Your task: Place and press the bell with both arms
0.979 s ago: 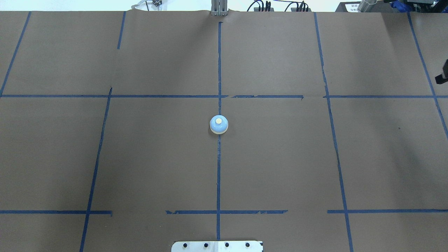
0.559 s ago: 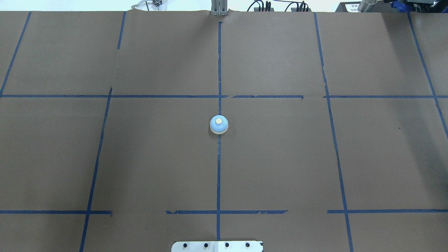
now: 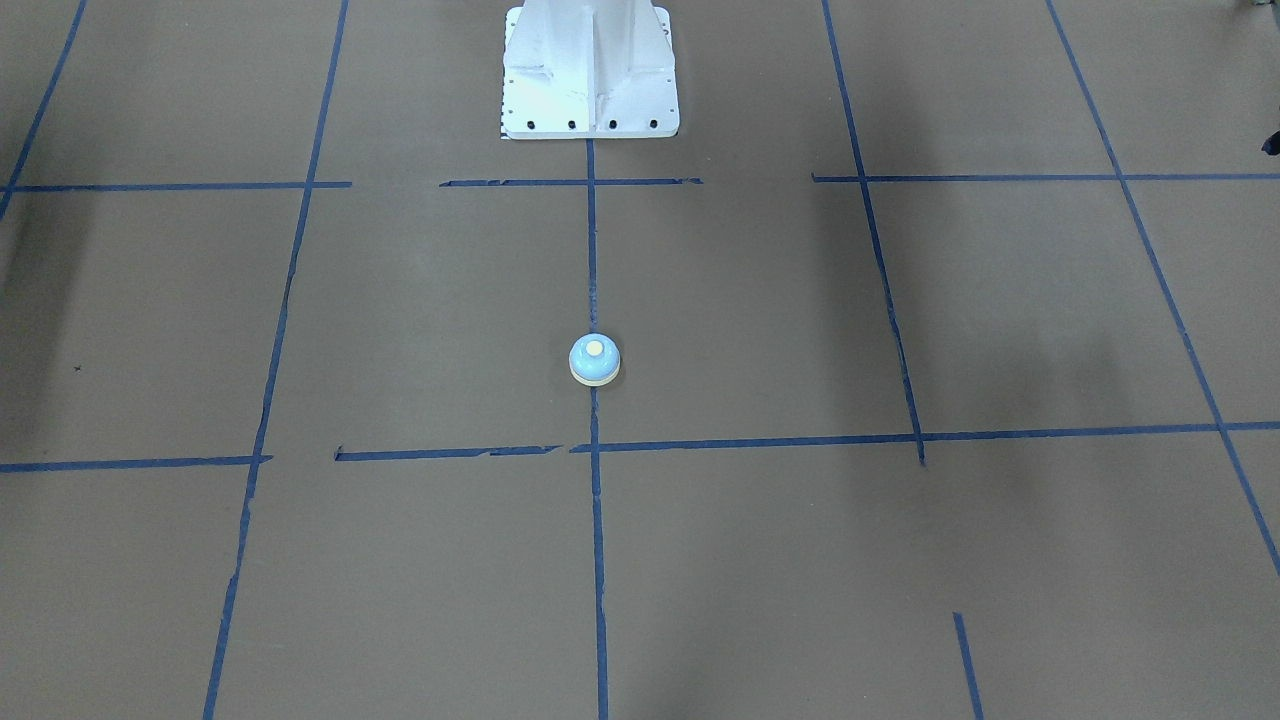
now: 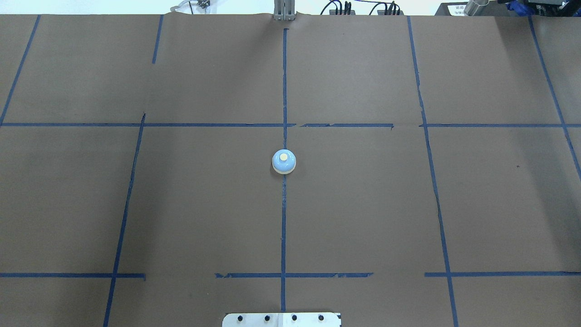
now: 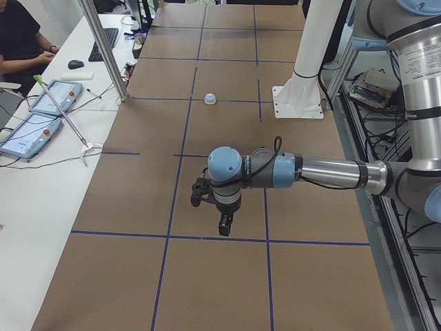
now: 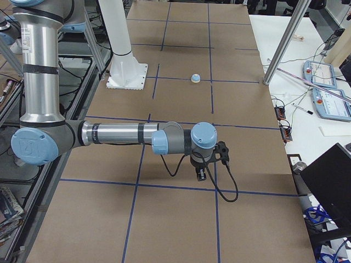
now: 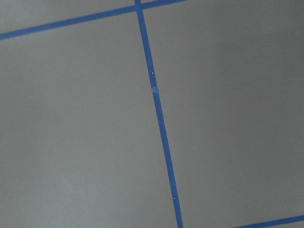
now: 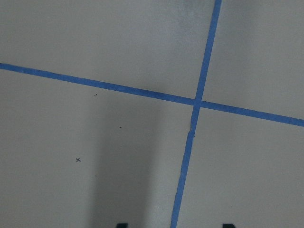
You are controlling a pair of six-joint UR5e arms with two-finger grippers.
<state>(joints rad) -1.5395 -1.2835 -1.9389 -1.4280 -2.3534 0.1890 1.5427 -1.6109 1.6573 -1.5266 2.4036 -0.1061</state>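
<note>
Seeing the bell (image 4: 284, 161) sitting upright on the centre blue tape line (image 4: 283, 227), out in front of the white pedestal (image 3: 590, 70), lying between the two grippers and well apart from each. Finding the left gripper (image 5: 224, 222) hanging fingers-down over the brown paper (image 5: 124, 207), too small and side-on for telling whether parted or closed. Noticing the right gripper (image 6: 202, 174) hanging likewise, its two dark fingertips (image 8: 122, 225) showing wide apart at the wrist view's lower edge, clasping nothing.

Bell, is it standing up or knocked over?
Standing up. The bell sits flat on its cream base, button pointing up.
</note>
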